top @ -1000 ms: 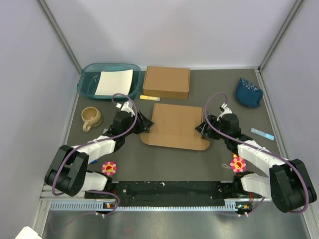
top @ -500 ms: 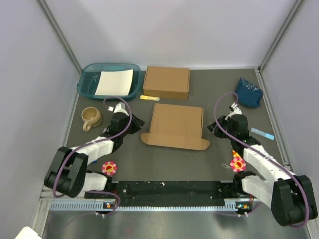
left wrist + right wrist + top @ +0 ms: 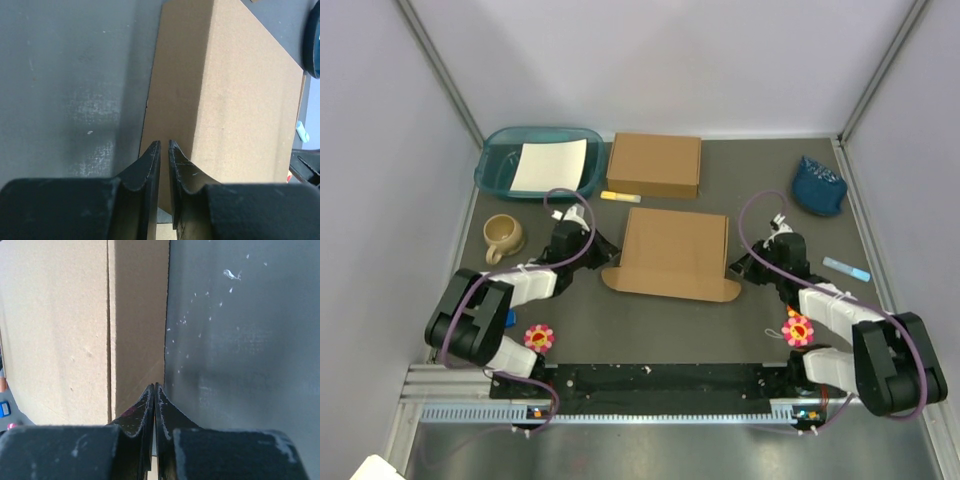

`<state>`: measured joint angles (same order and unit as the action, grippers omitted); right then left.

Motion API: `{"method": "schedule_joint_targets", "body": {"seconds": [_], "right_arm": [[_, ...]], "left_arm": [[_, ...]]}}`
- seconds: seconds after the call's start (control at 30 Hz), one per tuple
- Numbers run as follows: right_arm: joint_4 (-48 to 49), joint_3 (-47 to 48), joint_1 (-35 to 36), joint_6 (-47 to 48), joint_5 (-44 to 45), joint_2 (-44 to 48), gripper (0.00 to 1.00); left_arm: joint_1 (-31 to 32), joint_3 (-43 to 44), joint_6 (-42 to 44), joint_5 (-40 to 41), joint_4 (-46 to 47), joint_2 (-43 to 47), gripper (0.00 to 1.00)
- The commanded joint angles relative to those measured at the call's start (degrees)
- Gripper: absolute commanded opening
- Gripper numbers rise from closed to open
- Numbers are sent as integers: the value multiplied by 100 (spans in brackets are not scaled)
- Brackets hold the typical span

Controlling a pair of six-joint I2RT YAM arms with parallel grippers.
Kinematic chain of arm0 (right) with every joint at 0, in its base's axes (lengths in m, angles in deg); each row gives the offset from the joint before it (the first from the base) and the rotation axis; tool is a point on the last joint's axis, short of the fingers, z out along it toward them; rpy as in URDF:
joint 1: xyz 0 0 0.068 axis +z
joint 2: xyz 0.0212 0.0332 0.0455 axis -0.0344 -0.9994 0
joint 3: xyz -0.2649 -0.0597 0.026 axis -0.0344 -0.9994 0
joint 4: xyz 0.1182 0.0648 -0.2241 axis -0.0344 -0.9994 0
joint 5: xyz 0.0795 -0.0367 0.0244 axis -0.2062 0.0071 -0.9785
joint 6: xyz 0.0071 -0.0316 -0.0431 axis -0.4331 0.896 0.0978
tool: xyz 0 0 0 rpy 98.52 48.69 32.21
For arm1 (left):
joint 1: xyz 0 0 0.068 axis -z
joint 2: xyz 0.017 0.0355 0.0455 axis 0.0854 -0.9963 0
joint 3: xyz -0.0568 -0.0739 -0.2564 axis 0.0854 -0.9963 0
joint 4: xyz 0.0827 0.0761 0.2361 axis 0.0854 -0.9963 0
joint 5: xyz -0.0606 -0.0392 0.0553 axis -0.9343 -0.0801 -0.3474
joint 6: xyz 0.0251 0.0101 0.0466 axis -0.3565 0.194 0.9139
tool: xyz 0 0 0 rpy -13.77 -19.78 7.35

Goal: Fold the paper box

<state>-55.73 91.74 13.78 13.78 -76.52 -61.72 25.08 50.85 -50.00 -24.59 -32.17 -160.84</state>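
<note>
The paper box (image 3: 675,250) lies in the middle of the mat as a brown cardboard shape, its front flap (image 3: 670,285) flat toward me. My left gripper (image 3: 604,246) sits at the box's left side. In the left wrist view its jaws (image 3: 164,144) stand a thin slit apart over the box's left side wall (image 3: 175,90), with nothing between them. My right gripper (image 3: 738,264) is at the box's right side. Its jaws (image 3: 155,385) are pressed shut at the edge of the right side wall (image 3: 137,325), holding nothing that I can see.
A second closed brown box (image 3: 654,164) stands behind, with a yellow marker (image 3: 620,196) in front of it. A teal tray (image 3: 495,165) holding white paper (image 3: 550,165) is at back left, a tan mug (image 3: 504,236) on the left, a blue cloth (image 3: 818,185) at back right, a pale blue strip (image 3: 846,268) on the right.
Both grippers drew away from the box's sides, then came back to them while closing. The right one has shut fully and the left has narrowed to a slit. The box has not moved.
</note>
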Motion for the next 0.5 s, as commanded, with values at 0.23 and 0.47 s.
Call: {"method": "schedule_joint_targets", "body": {"seconds": [0.23,0.47], "right_arm": [[1091,-67,-21,-252,-444,-443,0],[1057,-67,-13,-261,-699,-101,0]], "left_arm": [[-23,228,53,-591,707,-415,15],[-23,-26,-149,-1013,1304,-372,12]]}}
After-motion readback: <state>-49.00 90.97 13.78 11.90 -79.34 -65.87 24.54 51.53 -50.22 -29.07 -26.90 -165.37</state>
